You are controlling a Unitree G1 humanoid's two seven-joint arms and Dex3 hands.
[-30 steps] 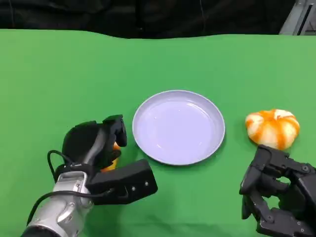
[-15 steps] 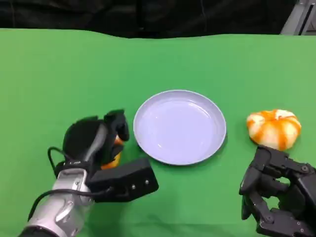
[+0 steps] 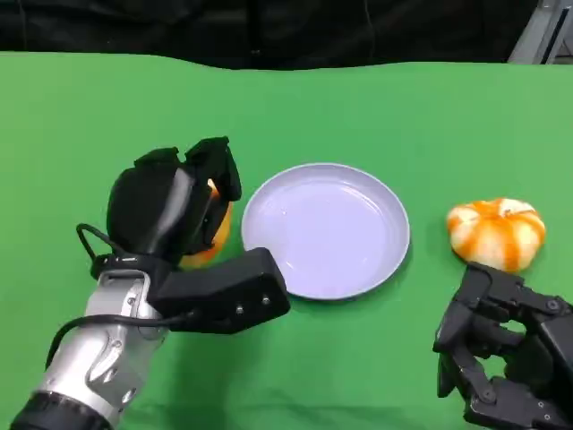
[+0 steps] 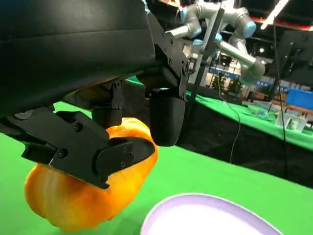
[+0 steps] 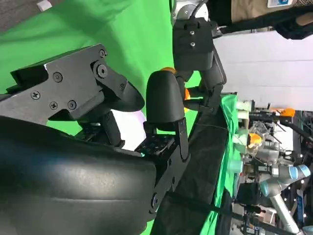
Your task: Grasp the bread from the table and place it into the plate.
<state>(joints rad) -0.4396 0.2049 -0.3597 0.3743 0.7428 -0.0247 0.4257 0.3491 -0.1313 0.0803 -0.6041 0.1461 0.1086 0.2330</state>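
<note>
At center-left of the head view, our left hand (image 3: 175,215) grips the orange bread (image 3: 212,240) just beside the plate (image 3: 325,229) rim; the left wrist view shows the fingers (image 4: 124,152) wrapped over it, seemingly off the green table (image 3: 89,134). Grasp looks done; carry over the plate and release remain. Right hand (image 3: 501,358) sits lower right, fingers curled, holding nothing, near a second orange-and-white bun (image 3: 495,231).

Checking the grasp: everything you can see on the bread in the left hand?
The bread is an orange, glossy, rounded loaf with faint ridges. The left hand grips it, black fingers wrapped over its top. In the head view it is mostly hidden behind the hand, just left of the plate, not in it. Whether it touches the table is unclear.
</note>
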